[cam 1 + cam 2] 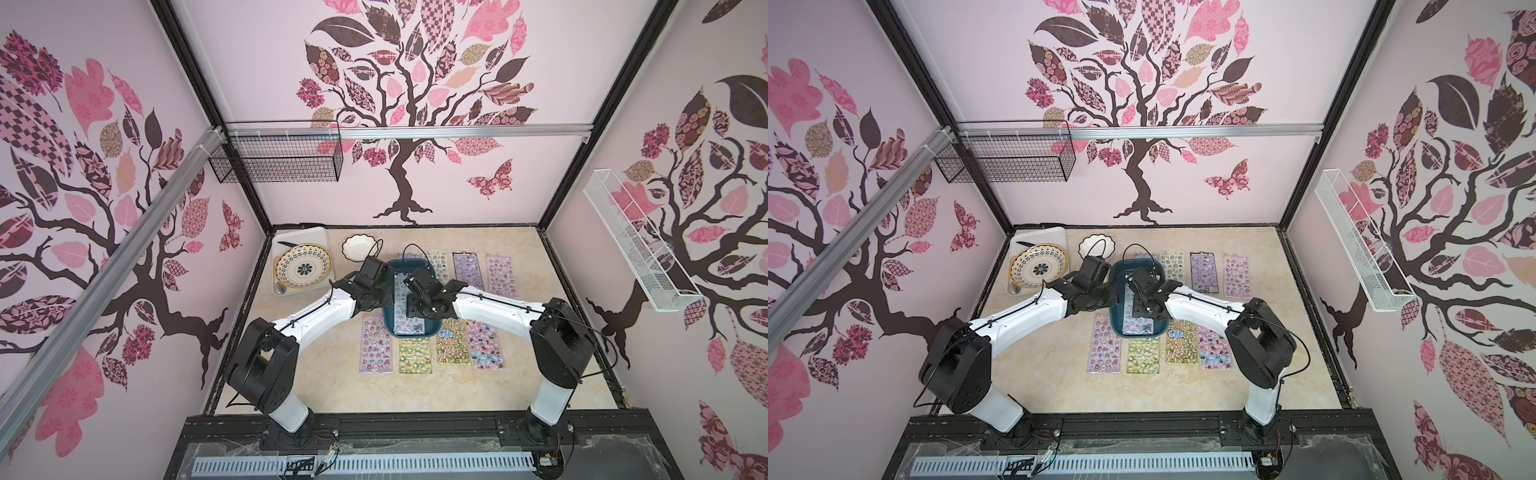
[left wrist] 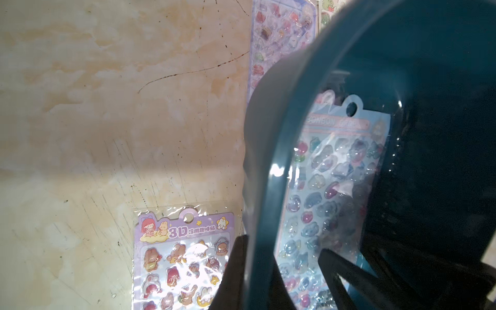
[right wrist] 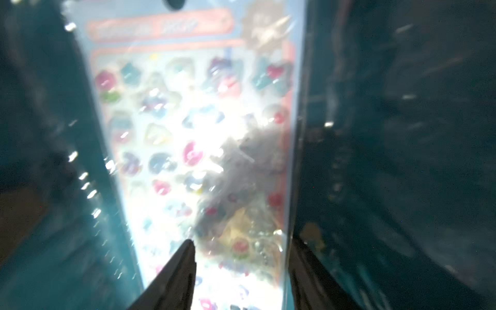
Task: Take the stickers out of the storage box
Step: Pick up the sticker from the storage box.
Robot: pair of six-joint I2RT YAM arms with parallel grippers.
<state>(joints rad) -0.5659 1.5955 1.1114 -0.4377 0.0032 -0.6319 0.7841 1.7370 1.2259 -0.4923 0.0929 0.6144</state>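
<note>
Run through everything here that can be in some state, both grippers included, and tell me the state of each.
storage box, upright on the table, not yet empty
sheet in the box, lying flat on the bottom
stickers on the table, laid flat outside the box
left gripper, shut on the box wall
right gripper, open, low over the sheet in the box
white bowl, upright, empty
patterned plate, lying in the white tray

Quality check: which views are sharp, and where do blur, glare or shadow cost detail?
Both top views: sharp, evenly lit. Left wrist view: the storage box rim looms close and soft, glare flecks on the sticker sheet inside it, a shadow band across the table. Right wrist view: blurred throughout, white glare washing out the sheet's middle, box walls nearly black.
</note>
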